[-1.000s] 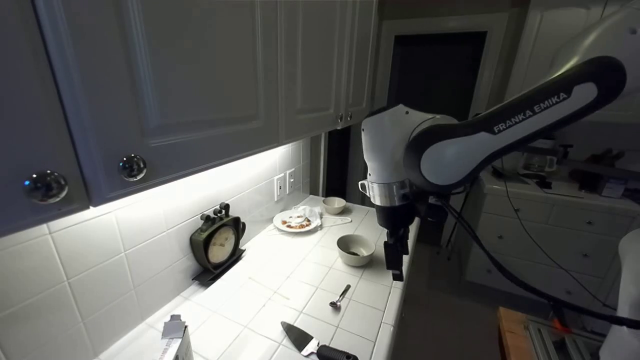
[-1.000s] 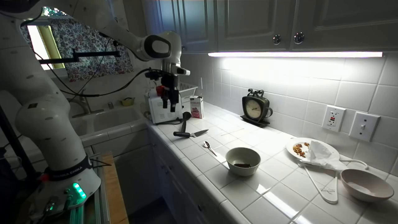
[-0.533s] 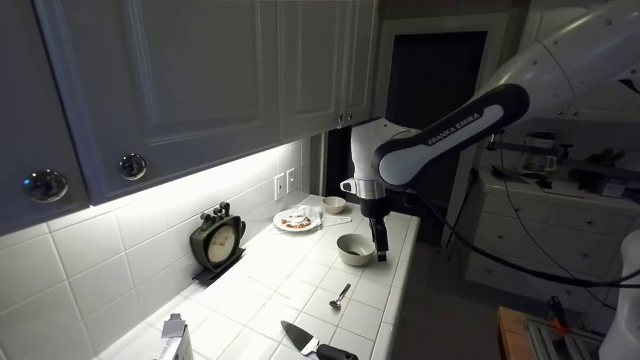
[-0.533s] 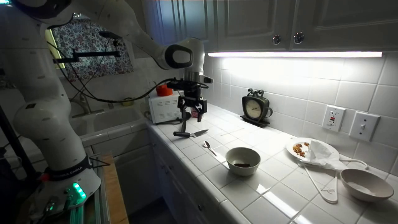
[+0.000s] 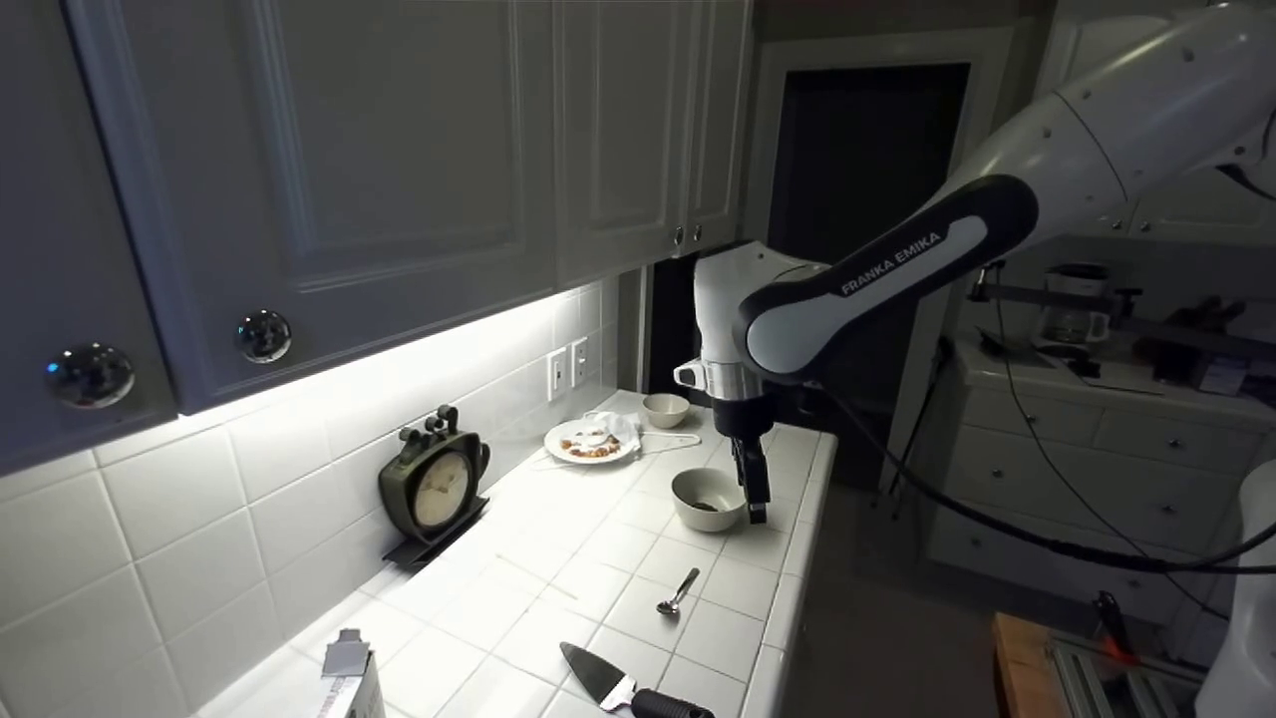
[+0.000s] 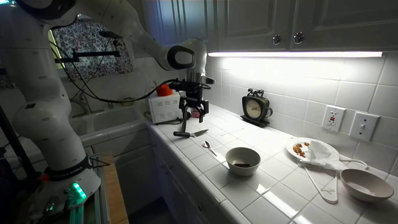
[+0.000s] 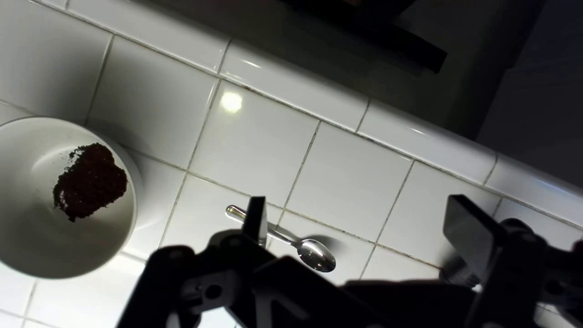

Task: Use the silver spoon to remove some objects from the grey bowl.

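The silver spoon (image 7: 315,255) lies on the white tiled counter, beside the grey bowl; it shows in both exterior views (image 5: 678,593) (image 6: 210,148). The grey bowl (image 6: 243,172) stands upright and holds a dark reddish-brown crumbly heap (image 7: 91,182). The bowl is at the left of the wrist view (image 7: 27,232). My gripper (image 7: 362,221) is open and empty, pointing down above the counter. In the wrist view the spoon's scoop shows between the fingers, and one finger (image 7: 255,218) hides part of its handle. The gripper also shows in both exterior views (image 5: 758,514) (image 6: 192,116).
A metal cake server (image 5: 598,673) with a black handle lies near the spoon. A white plate (image 6: 290,147) with reddish bits, a hanger (image 6: 331,197) and a second bowl (image 6: 367,189) stand farther along. A clock-faced scale (image 6: 256,107) is by the wall. The counter's edge (image 7: 291,86) runs alongside.
The arm has moved out over the counter and lower, and the gripper has turned; in the last half second it moved only slightly. The spoon and bowl have not moved.
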Available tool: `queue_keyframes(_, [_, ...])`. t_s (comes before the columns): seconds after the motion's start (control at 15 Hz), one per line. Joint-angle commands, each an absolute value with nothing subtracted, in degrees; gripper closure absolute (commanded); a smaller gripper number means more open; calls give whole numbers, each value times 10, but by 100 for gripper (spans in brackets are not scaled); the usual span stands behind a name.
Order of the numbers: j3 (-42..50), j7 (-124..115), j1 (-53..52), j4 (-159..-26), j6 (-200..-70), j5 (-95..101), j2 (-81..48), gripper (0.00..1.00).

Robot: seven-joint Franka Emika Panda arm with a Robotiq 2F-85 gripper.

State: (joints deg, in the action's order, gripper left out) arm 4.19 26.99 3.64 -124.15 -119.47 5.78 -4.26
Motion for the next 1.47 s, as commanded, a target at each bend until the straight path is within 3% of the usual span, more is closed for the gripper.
queue_keyframes(0.0, [37, 315, 43, -1239, -1258, 60, -57, 0])
queue_keyframes(0.27, [32, 442, 55, -1228, -1380, 56, -117, 0])
queue_keyframes(0.8, [-14, 754, 120, -1180, -1380, -8, -212, 0])
queue_keyframes(0.87, [4, 682, 98, -1207, -1391, 18, -186, 0])
queue_keyframes(1.4, [-7, 779, 109, -1187, -1393, 30, -229, 0])
